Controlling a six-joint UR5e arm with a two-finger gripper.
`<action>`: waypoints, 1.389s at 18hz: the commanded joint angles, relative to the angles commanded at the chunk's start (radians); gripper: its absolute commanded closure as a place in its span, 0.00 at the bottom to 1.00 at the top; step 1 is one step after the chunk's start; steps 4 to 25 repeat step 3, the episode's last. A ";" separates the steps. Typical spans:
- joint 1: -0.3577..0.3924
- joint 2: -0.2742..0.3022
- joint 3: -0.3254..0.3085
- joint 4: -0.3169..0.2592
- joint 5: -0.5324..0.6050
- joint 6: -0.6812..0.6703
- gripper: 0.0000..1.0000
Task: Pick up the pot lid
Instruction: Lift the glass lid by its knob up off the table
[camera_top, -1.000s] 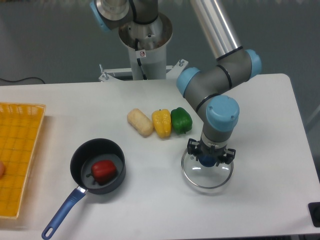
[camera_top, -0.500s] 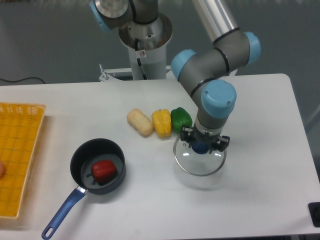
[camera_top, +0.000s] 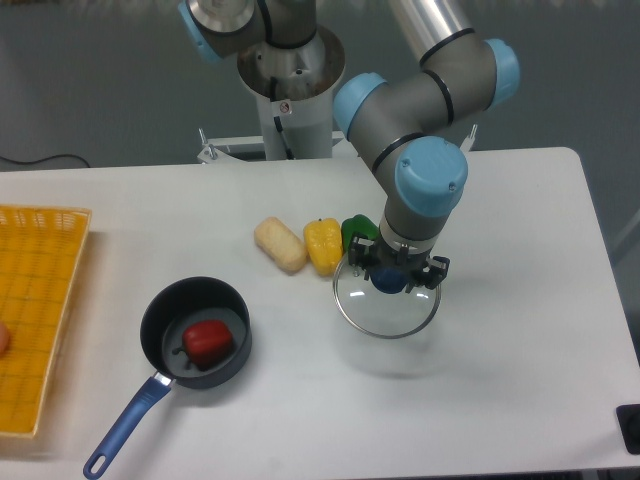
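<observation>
One broad white table (camera_top: 300, 420) lies beneath everything, and a single robot arm (camera_top: 425, 105) reaches over it from the back. At the left edge sits a yellow slatted crate (camera_top: 40, 300). Next comes a round black pan (camera_top: 160, 330) with a long blue handle (camera_top: 125, 425) pointing toward the near left. The two-finger gripper (camera_top: 398, 268) points downward, its fingers part-way apart with the lid's dark blue knob (camera_top: 388, 282) held between them. Below hangs the clear pot lid (camera_top: 386, 333) with its thin round rim, apparently raised off the tabletop. Behind and left of it lie a tan, elongated vegetable (camera_top: 280, 245), a yellow pepper (camera_top: 322, 244) and, partly hidden by the gripper, a green pepper (camera_top: 358, 228). A red pepper (camera_top: 207, 342) rests inside the pan.
</observation>
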 joint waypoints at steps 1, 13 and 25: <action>0.000 0.000 0.002 0.000 -0.002 0.000 0.48; -0.002 -0.002 0.005 0.000 -0.003 0.000 0.48; -0.002 -0.002 0.005 0.000 -0.003 0.000 0.48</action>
